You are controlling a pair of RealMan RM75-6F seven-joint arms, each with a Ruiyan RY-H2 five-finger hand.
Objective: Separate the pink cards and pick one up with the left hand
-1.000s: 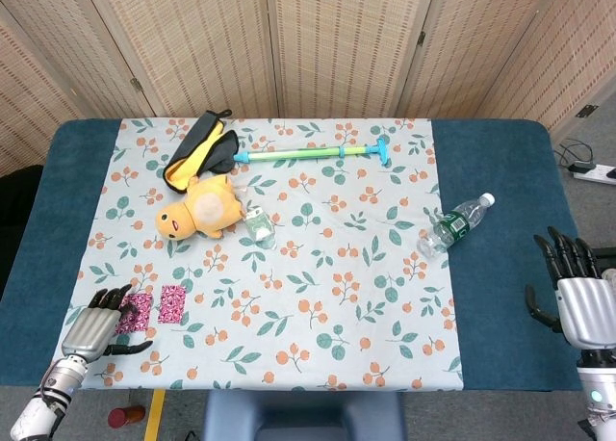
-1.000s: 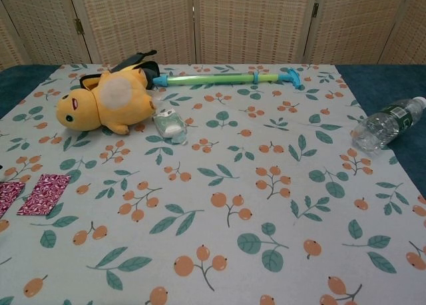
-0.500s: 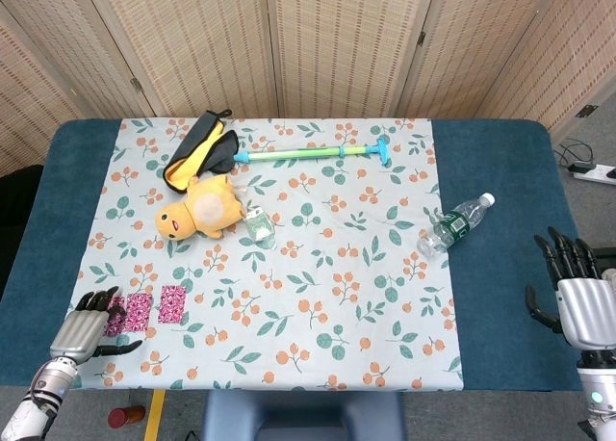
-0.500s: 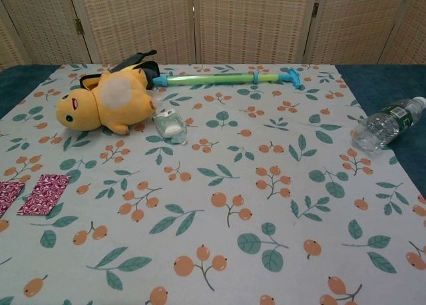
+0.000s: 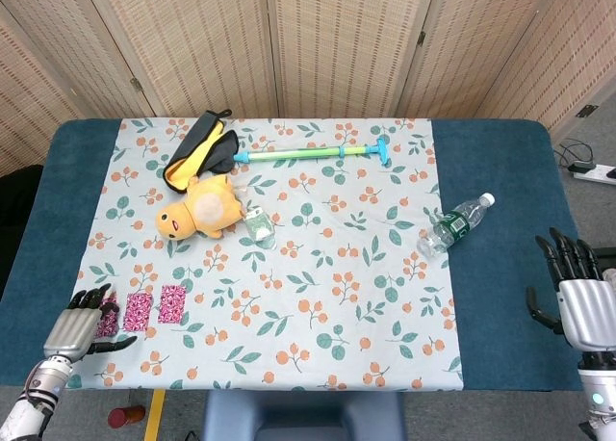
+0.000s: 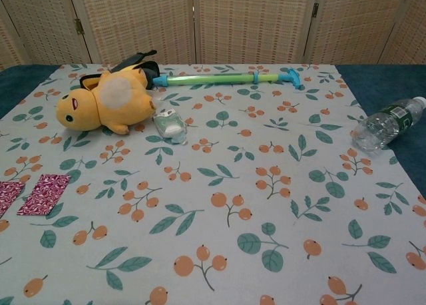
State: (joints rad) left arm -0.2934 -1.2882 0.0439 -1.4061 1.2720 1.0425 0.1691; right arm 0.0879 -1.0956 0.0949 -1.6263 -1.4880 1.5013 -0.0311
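Note:
Three pink patterned cards lie side by side near the front left of the floral tablecloth (image 5: 289,297): the left card (image 5: 109,319), the middle card (image 5: 138,311) and the right card (image 5: 173,303). The chest view shows two of the cards: one card (image 6: 44,194) and another card (image 6: 6,196) cut by the left edge. My left hand (image 5: 73,327) sits low at the table's front-left corner, fingers stretched out, with its fingertips (image 5: 91,298) at the left card's outer edge and nothing held. My right hand (image 5: 582,304) hovers open off the right side, far from the cards.
A yellow plush toy (image 5: 200,210), a black and yellow bag (image 5: 197,150), a green-blue stick (image 5: 308,153) and a small green-white toy (image 5: 257,225) lie at the back. A water bottle (image 5: 456,222) lies at the cloth's right edge. A red-capped thing (image 5: 125,417) sits below the table's front.
My left hand has drawn back toward the front-left corner, uncovering the left card it lay over. The right hand has barely moved.

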